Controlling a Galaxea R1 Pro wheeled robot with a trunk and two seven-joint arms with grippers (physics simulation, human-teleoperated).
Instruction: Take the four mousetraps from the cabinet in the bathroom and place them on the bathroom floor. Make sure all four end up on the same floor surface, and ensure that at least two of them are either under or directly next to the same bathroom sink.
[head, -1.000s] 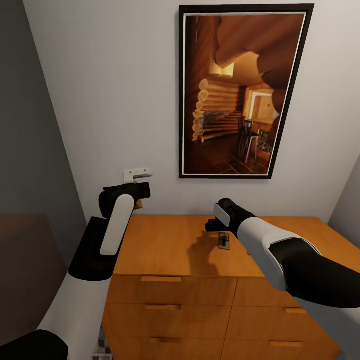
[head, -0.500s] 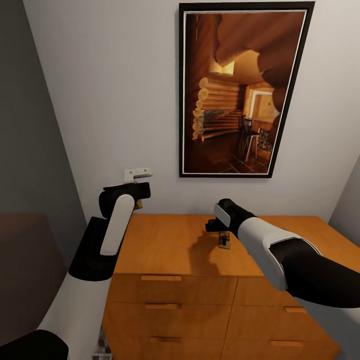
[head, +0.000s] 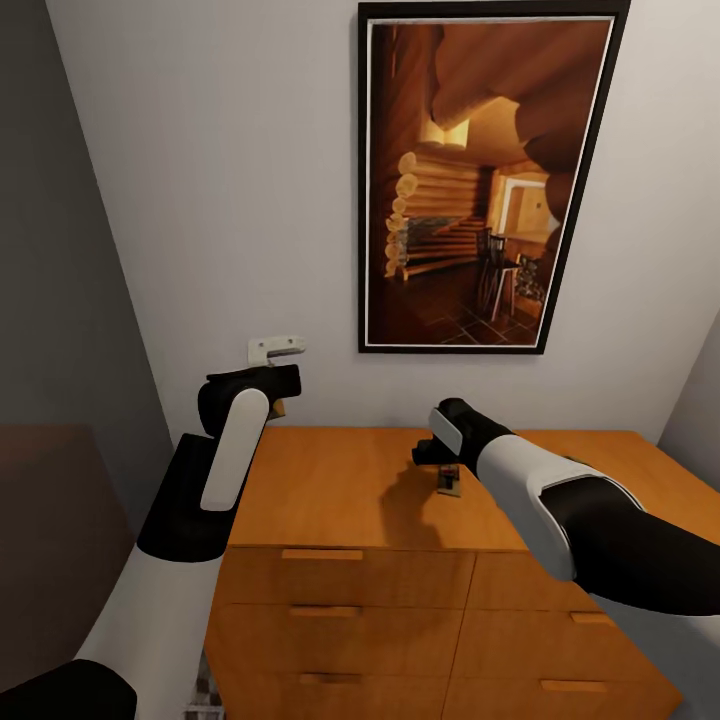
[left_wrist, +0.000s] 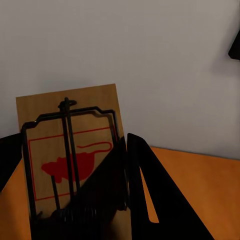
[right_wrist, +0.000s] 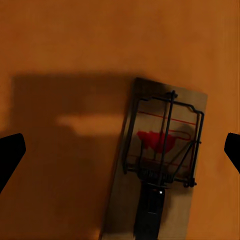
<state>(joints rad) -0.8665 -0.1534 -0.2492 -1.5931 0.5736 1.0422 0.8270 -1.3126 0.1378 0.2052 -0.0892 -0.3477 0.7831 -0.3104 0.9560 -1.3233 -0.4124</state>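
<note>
The right claw (right_wrist: 120, 150) hung spread wide above a mousetrap (right_wrist: 157, 165) lying flat on the cabinet (head: 340, 490), the trap between its fingertips. The left claw (left_wrist: 75, 200) was clamped on another mousetrap (left_wrist: 70, 150), raised near the wall.

head: high, facing cabinet (head: 350, 490) | wrists: close on its top

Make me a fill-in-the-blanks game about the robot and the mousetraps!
1. The left end effector holds a ____.
2. The other mousetrap lies on top of the ____.
3. The mouse printed on each trap is colored ____.
4. The picture on the wall shows a log ____.

Missing words: mousetrap; cabinet; red; cabin
</note>
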